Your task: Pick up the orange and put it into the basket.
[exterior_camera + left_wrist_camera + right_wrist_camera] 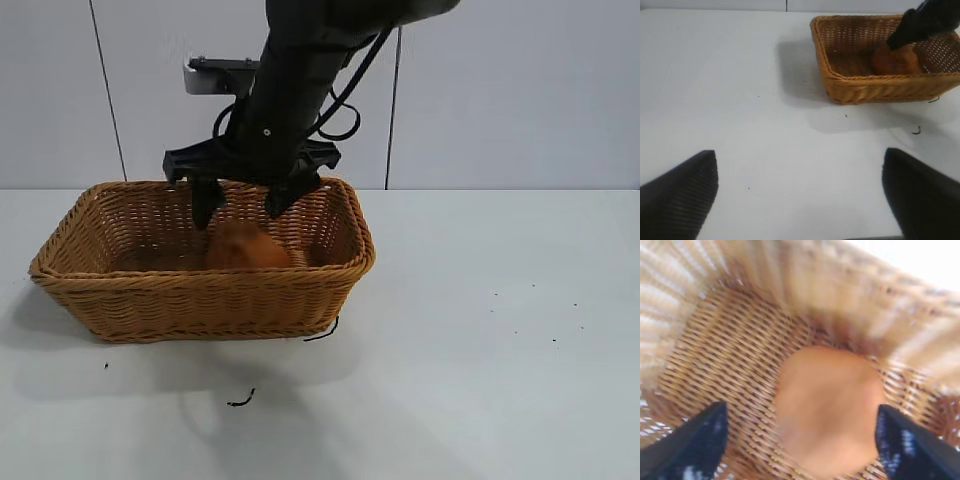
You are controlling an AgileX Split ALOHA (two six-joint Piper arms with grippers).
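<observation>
The tan wicker basket (pixel 200 290) stands on the white table at the left. The orange (pixel 245 247) lies inside it, near the middle. My right gripper (pixel 242 212) hangs just above the orange, inside the basket's rim, with its fingers open. In the right wrist view the orange (pixel 827 410) is on the woven floor (pixel 725 340) between the spread fingers of the right gripper (pixel 801 409). My left gripper (pixel 799 155) is open and empty over bare table, well away from the basket (pixel 865 85). The orange (pixel 895 60) shows in that view too.
Two dark scraps lie on the table (pixel 480 350) in front of the basket, one (pixel 240 400) nearer the front and one (pixel 322 330) by its corner. A white panelled wall stands behind.
</observation>
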